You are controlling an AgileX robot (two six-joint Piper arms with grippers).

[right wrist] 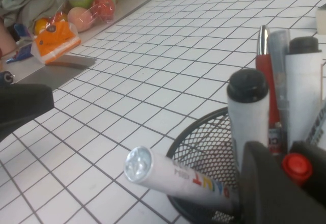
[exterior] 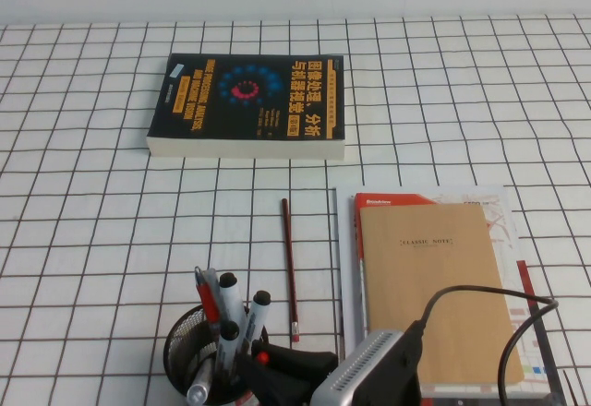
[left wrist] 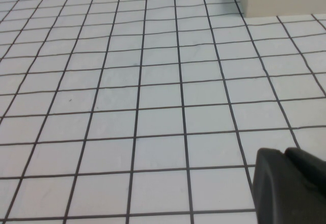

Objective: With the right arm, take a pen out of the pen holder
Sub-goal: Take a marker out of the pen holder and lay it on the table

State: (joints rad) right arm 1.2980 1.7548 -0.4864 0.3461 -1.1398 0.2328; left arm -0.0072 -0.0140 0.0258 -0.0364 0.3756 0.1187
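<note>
A black mesh pen holder [exterior: 187, 351] [right wrist: 201, 145] stands at the table's near edge. It holds black-capped white markers [exterior: 227, 288] [right wrist: 248, 113], a red pen [exterior: 208, 301] [right wrist: 266, 76] and a silver-capped marker [right wrist: 175, 175] leaning out over the rim. My right gripper [exterior: 265, 367] [right wrist: 293, 172] is at the holder's right side, its black fingers closed on a red-capped pen [exterior: 263, 357] [right wrist: 297, 166] that stands in the holder. My left gripper [left wrist: 286, 155] hangs over bare checked cloth, fingers together, holding nothing.
A dark pencil [exterior: 290, 268] lies on the cloth beyond the holder. A brown notebook [exterior: 434, 286] on papers lies to the right, and a black book [exterior: 247, 103] farther back. Bagged fruit and an orange pack [right wrist: 56, 38] sit off the table's left side.
</note>
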